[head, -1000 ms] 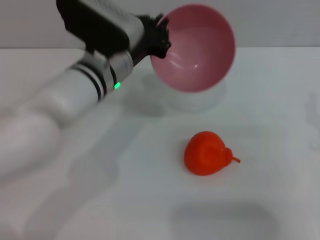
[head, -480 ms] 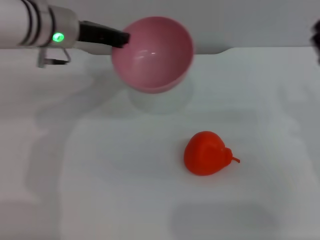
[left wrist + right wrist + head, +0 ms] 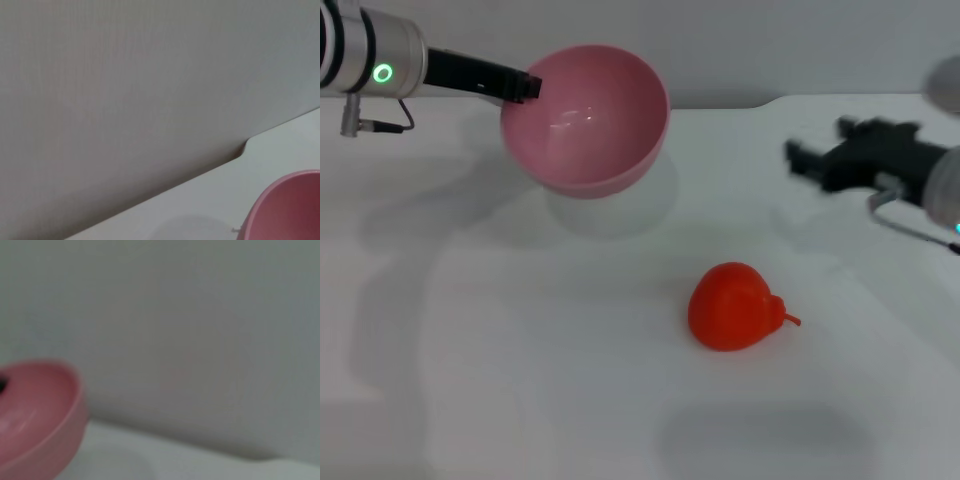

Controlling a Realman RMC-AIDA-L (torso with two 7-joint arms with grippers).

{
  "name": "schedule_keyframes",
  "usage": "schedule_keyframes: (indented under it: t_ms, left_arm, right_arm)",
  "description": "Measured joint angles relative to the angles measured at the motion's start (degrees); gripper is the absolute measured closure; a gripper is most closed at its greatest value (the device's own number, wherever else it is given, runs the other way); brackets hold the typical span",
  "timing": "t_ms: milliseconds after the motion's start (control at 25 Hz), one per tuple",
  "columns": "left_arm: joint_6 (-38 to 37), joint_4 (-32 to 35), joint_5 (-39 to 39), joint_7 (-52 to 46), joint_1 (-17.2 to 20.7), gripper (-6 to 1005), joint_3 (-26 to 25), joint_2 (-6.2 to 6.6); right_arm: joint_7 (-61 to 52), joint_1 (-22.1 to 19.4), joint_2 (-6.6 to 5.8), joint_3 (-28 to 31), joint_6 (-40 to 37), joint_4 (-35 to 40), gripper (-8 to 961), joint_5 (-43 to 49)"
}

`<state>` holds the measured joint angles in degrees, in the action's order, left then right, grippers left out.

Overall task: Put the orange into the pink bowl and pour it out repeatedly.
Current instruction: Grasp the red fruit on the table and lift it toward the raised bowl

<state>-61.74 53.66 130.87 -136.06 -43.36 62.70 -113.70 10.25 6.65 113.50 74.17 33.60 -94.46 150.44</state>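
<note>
Orange (image 3: 731, 306) sits on table (image 3: 520, 380), centre-near, stem nub pointing right; roundish, no real long axis. Looks light, stiff plastic, smooth; I'd take it across the widest girth. My left gripper (image 3: 527, 87) pinches pink bowl (image 3: 588, 118) by its left rim, held far-left, mouth tilted toward me. Right gripper (image 3: 805, 160) at far right; part open.
</note>
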Motion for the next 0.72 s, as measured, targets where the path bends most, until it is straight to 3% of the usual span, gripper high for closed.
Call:
schedule_keyframes:
  t_ms: [200, 280, 400, 720]
  left_arm:
    - [0.01, -0.44, 0.01, 0.10, 0.49, 937, 0.21, -0.05]
    - [-0.03, -0.53, 0.01, 0.13, 0.53, 937, 0.29, -0.11]
    - [-0.31, -0.55, 0.06, 0.13, 0.67, 937, 0.40, -0.20]
    - [-0.77, -0.44, 0.09, 0.13, 0.72, 936, 0.41, -0.64]
  right_arm:
    - [8.83, 6.95, 4.09, 5.59, 22.71, -0.76, 312, -1.56]
    - [12.50, 9.23, 5.02, 7.74, 29.15, 0.26, 313, -4.48]
    - [16.14, 12.46, 4.94, 9.77, 34.71, 2.97, 314, -9.81]
    - [20.19, 16.96, 5.14, 11.30, 35.58, 12.40, 315, -11.15]
